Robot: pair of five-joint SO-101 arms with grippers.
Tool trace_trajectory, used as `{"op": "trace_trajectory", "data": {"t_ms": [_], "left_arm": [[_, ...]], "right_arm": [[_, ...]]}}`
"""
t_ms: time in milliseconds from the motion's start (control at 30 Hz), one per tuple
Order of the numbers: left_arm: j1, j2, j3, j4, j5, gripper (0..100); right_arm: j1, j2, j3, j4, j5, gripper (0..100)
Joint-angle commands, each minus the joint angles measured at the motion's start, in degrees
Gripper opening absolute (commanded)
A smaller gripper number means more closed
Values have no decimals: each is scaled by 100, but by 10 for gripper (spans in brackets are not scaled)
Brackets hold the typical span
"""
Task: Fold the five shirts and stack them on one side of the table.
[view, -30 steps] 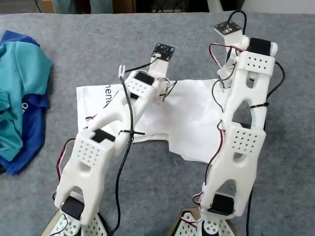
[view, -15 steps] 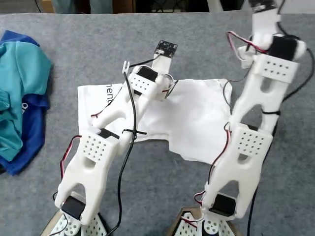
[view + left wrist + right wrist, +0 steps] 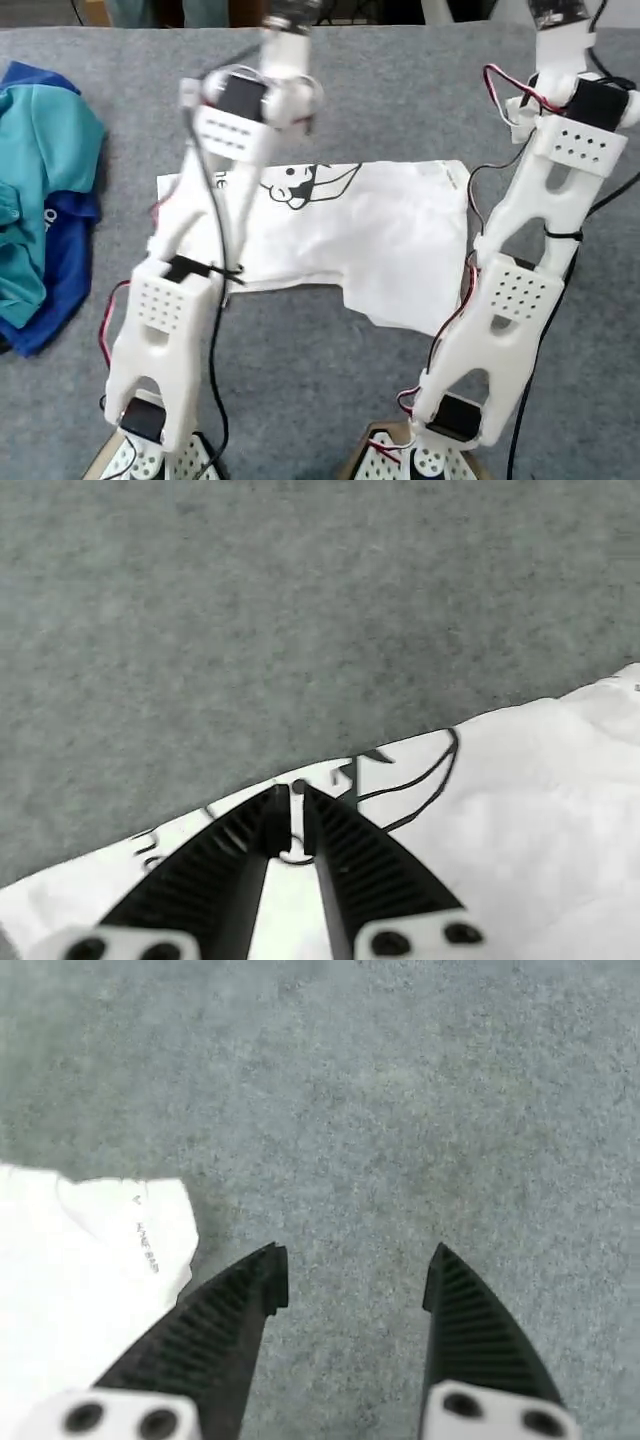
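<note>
A white shirt [image 3: 370, 240] with a black line drawing [image 3: 300, 183] lies partly folded in the middle of the grey table. Both arms are raised over its far edge. My left gripper [image 3: 291, 800] hangs shut above the printed edge of the shirt [image 3: 530, 810], holding nothing. My right gripper [image 3: 357, 1258] stands open over bare grey cloth, just beyond the shirt's far right corner [image 3: 100, 1250]. The left arm [image 3: 235, 110] rises over the shirt's left half. Beside its right edge rises the right arm [image 3: 560, 150].
A heap of shirts lies at the table's left edge, a teal one [image 3: 40, 170] on top of a blue one [image 3: 60, 290]. Grey table surface [image 3: 400, 90] stretches behind the white shirt and in front of it.
The left arm has lifted off the white shirt and swung back and left, uncovering the drawing. The right arm has also risen and reached farther back.
</note>
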Motion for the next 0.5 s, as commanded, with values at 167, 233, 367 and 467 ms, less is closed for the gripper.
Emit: {"op": "trace_trajectory", "data": {"t_ms": [167,233,367,467], "left_arm": [[-1130,-668,-971,1196,-738,27],[-1279,-967,-611,1196,-738,27],[-1385,-1916,804,1196,-730,28],[-1437,-2857,2202,1160,-747,28]], "right_arm": [[-580,-2905,4119,9,2303,233],[-633,-3582,5112,-97,2804,233],[-642,-4734,6941,-492,3780,233],[-633,-5455,8171,-888,4299,233]]}}
